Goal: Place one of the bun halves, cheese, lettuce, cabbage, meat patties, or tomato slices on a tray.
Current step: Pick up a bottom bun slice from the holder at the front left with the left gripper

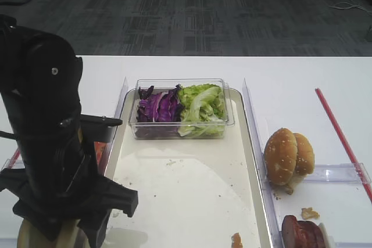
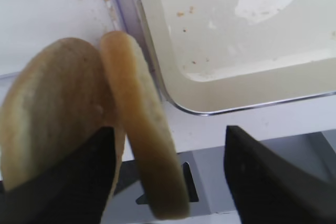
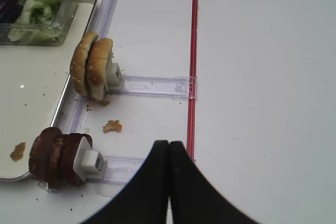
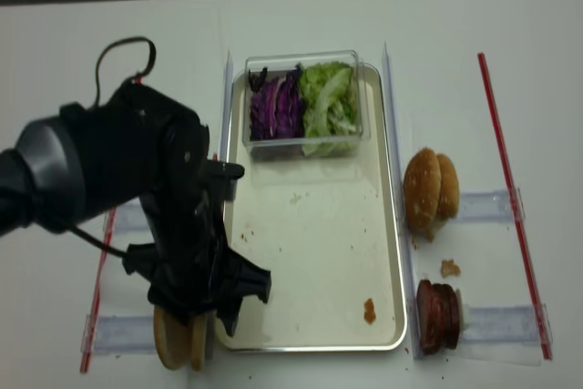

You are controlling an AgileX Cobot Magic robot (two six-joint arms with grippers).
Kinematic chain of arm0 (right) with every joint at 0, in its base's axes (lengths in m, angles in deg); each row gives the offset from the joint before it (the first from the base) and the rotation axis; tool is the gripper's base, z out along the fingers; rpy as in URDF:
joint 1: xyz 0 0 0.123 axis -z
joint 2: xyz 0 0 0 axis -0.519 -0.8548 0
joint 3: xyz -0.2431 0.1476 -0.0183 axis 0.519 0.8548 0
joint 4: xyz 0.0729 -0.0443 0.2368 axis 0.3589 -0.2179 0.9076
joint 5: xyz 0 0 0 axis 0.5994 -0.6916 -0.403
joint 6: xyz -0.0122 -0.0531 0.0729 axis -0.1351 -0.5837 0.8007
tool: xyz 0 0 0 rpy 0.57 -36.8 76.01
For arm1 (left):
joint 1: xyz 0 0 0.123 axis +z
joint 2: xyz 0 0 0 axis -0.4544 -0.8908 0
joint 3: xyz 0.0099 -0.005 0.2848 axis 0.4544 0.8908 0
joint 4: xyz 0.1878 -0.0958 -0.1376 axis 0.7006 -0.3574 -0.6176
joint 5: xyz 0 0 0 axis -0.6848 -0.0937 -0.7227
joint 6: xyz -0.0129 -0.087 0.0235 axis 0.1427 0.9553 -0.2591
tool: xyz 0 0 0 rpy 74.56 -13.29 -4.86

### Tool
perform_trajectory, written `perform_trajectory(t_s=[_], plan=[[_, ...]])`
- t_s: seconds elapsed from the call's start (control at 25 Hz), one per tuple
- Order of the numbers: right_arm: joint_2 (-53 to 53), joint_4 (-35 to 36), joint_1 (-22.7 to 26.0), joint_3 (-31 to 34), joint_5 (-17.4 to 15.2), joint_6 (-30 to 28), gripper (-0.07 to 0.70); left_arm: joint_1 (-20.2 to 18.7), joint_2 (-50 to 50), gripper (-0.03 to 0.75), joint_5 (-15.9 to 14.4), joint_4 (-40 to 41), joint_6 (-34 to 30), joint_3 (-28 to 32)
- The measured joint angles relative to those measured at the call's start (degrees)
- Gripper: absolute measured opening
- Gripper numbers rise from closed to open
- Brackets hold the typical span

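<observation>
The ingredients stand on edge in clear plastic holders on either side of the tray (image 4: 390, 225), seemingly so a gripper can come down from above and pinch one piece at a time; the sesame buns (image 1: 288, 156) and the meat patties (image 3: 56, 156) wait on the right side, while the purple cabbage (image 1: 158, 107) and lettuce (image 1: 202, 104) share a clear box (image 1: 229, 121) set on the far end of the tray; the tray floor carries only crumbs, so nothing appears to be placed yet.

The left gripper (image 2: 170, 169) hangs over the two plain bun halves (image 2: 100, 124) standing upright just off the tray's near-left corner; its jaws stand apart, one finger (image 2: 79, 177) wedged between the two halves and the other finger (image 2: 268, 177) out on the tray side; the half nearer the tray (image 2: 144, 145) sits between them, touching the inner finger or nearly so, well clear of the outer one; it is straddled but not gripped, and the likely step is the closing pinch.

The right gripper (image 3: 169, 153) rests over bare table beside a red strip (image 3: 192, 72), its jaws pressed together and empty.
</observation>
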Motion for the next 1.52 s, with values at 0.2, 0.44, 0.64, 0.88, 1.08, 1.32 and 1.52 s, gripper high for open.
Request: perform_trajectory(t_s=[0.2,0.44,0.64,0.88,1.08,1.32,1.52], plan=[[0.0,0.0,0.0,0.0,0.0,0.0,0.238,0.0,-0.2,0.37,0.0,1.3,1.0,-0.1],[0.0,0.0,0.0,0.0,0.0,0.0,0.238,0.0,-0.3,0.244,0.0,1.4,1.2,-0.1],[0.0,0.0,0.0,0.0,0.0,0.0,0.238,0.0,-0.3,0.153,-0.8,2.8,1.9,-0.1],[0.0,0.0,0.0,0.0,0.0,0.0,0.231,0.0,-0.3,0.087,-2.5,5.8,3.6,-0.2],[0.0,0.0,0.0,0.0,0.0,0.0,0.231,0.0,-0.3,0.074,-2.5,6.1,4.0,-0.2],[0.0,0.0,0.0,0.0,0.0,0.0,0.238,0.0,-0.3,0.071,-3.8,6.1,4.0,-0.6],[0.0,0.0,0.0,0.0,0.0,-0.1,0.231,0.0,-0.3,0.067,-4.5,6.1,4.0,-2.2]])
